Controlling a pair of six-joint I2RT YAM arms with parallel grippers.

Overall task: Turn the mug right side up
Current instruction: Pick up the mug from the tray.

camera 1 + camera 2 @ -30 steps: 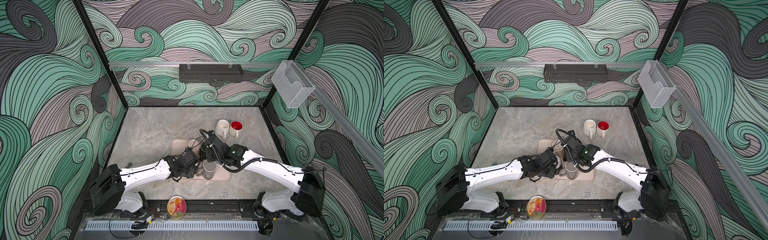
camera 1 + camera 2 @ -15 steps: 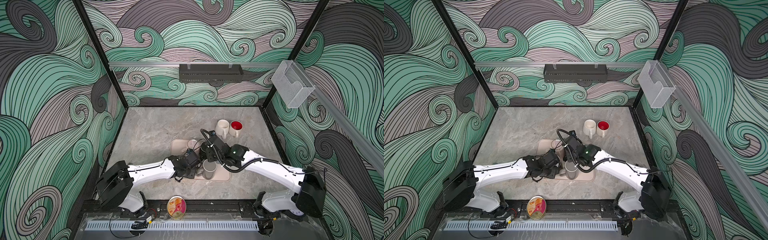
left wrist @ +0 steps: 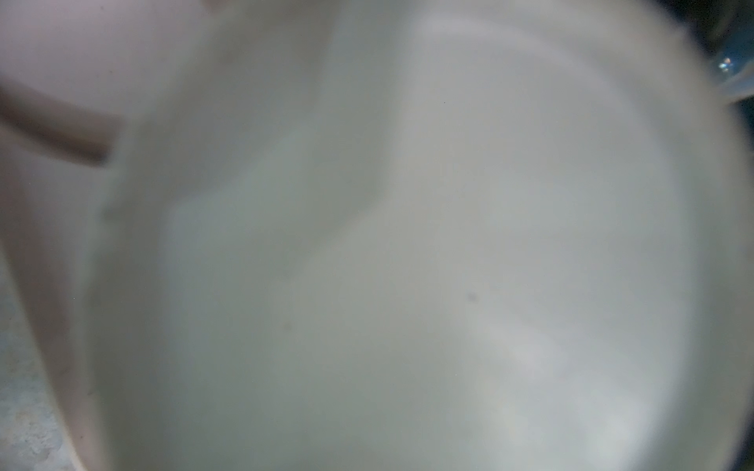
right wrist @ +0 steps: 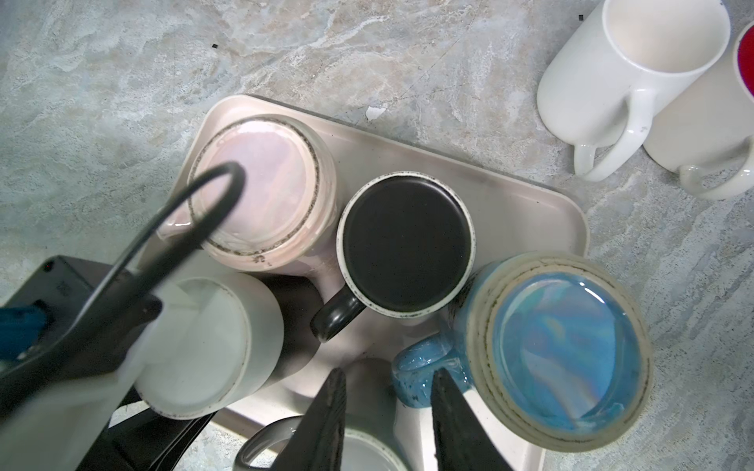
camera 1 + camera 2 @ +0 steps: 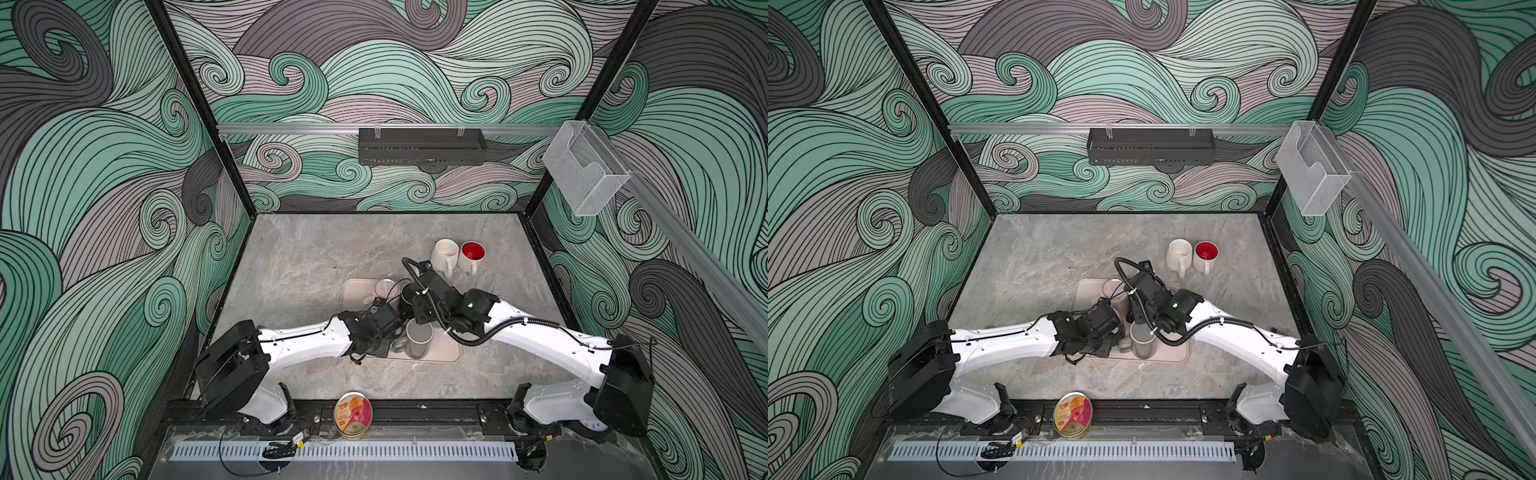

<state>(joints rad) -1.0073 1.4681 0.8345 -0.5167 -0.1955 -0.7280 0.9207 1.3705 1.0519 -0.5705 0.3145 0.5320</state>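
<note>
The left arm has pushed a little further in over the beige tray [image 4: 530,212], and the left gripper [image 5: 390,322] has gone from partly open to closed. The right arm has hardly shifted.

The step in hand looks like the grasp itself. The inverted off-white mug [image 4: 196,346] stands base-up on the tray, beside the black mug [image 4: 404,244] and the pink mug [image 4: 261,187], which are also upside down. The left wrist view is filled by a pale blurred surface, so the camera sits very close to something, probably this mug. The left jaws are shut right against the mug. Whether they pinch its handle, its wall or nothing cannot be told.

The right gripper [image 4: 387,379] hovers over the tray, its jaws partly apart and empty, next to the handle of the inverted blue mug [image 4: 563,367].

If the grip holds, the next move probably calls for lifting the mug clear of its close neighbours before rolling the wrist over. The upright grey mug [image 5: 417,340] leaves little room.
</note>
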